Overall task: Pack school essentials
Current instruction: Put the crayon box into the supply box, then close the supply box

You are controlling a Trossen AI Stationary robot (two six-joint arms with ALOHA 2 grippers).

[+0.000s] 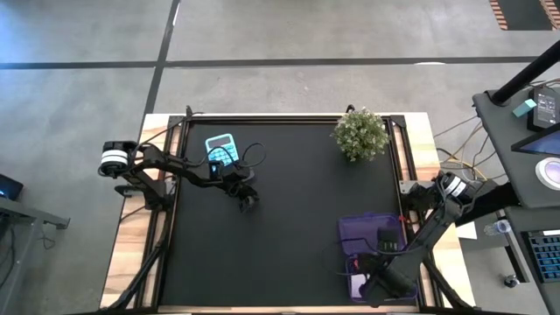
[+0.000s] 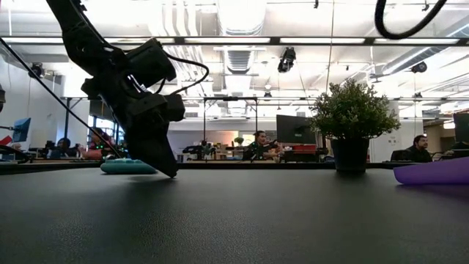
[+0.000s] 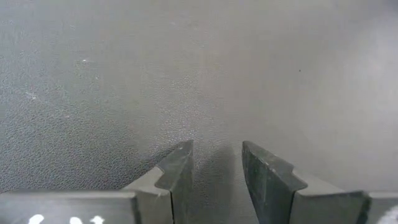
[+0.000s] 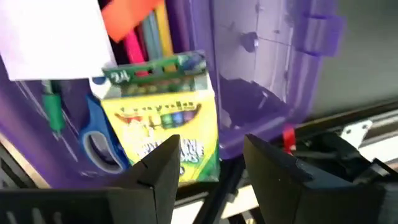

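While the left gripper (image 1: pixel 248 203) stands tip-down on the bare black table (image 1: pixel 289 254), its fingers (image 3: pixel 177 177) are parted by a narrow gap with nothing between them, only the mat's grain showing in the left wrist view. A teal calculator (image 1: pixel 220 147) lies flat just behind that arm, near the table's far left part, untouched. Over at the near right corner, the right gripper (image 1: pixel 378 284) hangs above the translucent purple case (image 1: pixel 367 229), its jaws moderately open and empty. Below and just ahead of those jaws the yellow crayon box (image 4: pixel 165 134) sits inside the case, tilted, with the blue-handled scissors (image 4: pixel 99 140) beside it, a white note pad (image 4: pixel 56 37) and an orange eraser (image 4: pixel 127 15) farther in, and pink and yellow pens (image 4: pixel 146 40) lying between them. A green potted plant (image 1: pixel 360 134) stands at the far right part of the table, well apart from both arms.
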